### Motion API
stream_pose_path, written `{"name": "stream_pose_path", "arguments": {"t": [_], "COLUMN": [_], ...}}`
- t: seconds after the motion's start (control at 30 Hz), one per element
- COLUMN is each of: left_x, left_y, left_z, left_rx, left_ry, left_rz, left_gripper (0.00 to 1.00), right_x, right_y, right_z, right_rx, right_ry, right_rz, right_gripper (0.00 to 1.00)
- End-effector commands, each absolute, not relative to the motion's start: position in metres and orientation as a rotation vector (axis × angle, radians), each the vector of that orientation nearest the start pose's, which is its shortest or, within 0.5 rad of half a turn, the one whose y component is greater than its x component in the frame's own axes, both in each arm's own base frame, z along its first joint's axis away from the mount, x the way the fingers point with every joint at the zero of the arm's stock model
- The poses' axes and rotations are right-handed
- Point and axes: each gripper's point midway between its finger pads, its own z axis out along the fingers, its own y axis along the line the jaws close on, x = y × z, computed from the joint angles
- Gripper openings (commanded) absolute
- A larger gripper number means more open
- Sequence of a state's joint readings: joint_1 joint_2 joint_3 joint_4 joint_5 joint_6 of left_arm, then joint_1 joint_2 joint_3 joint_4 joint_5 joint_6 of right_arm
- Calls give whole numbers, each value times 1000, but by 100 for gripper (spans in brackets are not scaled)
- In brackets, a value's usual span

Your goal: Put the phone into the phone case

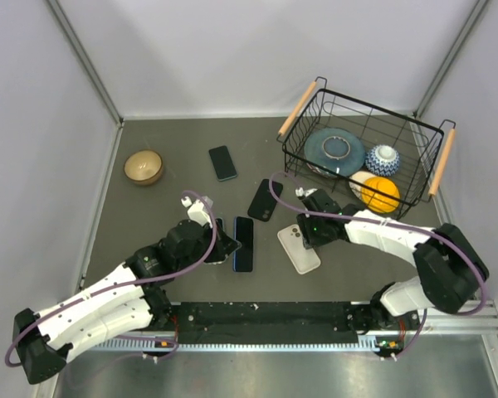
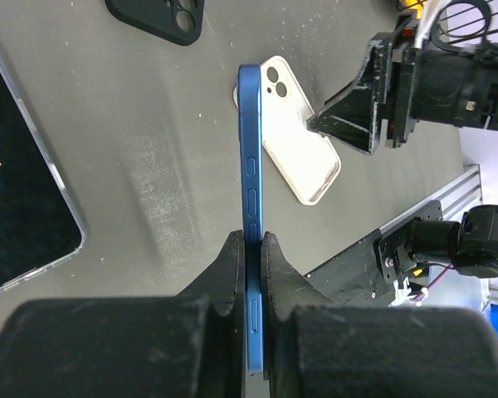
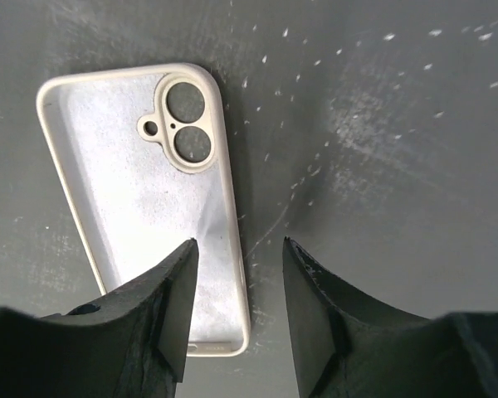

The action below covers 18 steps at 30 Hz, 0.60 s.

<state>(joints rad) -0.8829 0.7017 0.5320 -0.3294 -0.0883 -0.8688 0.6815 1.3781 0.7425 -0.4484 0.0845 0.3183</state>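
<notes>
Dark grey tabletop (image 1: 133, 215), white walls. Blue phone (image 2: 251, 207) is held above the table, screen up, long axis running away from the arm bases. Left gripper (image 2: 253, 249) is clamped on its left long edge, near the middle. White case (image 3: 141, 191) lies open side up just right of it, camera cutout at the far end, with bare table between them. Right gripper (image 3: 236, 257) is part open, astride the case's right rim.

White panel walls (image 1: 257, 50) enclose a dark grey table (image 1: 174, 137).

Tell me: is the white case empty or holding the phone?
Empty: the white case shows a bare inside; the left hand pinches the blue phone edgewise.
</notes>
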Motion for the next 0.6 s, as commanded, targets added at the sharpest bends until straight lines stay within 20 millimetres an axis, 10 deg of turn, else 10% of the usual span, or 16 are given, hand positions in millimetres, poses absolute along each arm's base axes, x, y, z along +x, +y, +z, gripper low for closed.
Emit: {"name": "stream_pose_path", "arguments": {"t": [0.0, 0.2, 0.4, 0.57], "left_x": [171, 171, 170, 167], "left_y": [-234, -231, -233, -246], "left_z": [176, 172, 168, 169], "left_rx": [-48, -66, -75, -71], "left_ry": [2144, 2159, 2178, 2176], "left_rz": [-1019, -998, -1004, -1093], "left_gripper": [0, 0, 0, 0], "right_x": [231, 222, 214, 211], "right_y": [200, 199, 212, 229], "right_z": [35, 18, 17, 39], "right_rx": [-417, -339, -153, 36], "right_ry": [2639, 2705, 2740, 2665], "right_rz": [371, 374, 495, 628], "right_gripper": [43, 34, 4, 5]}}
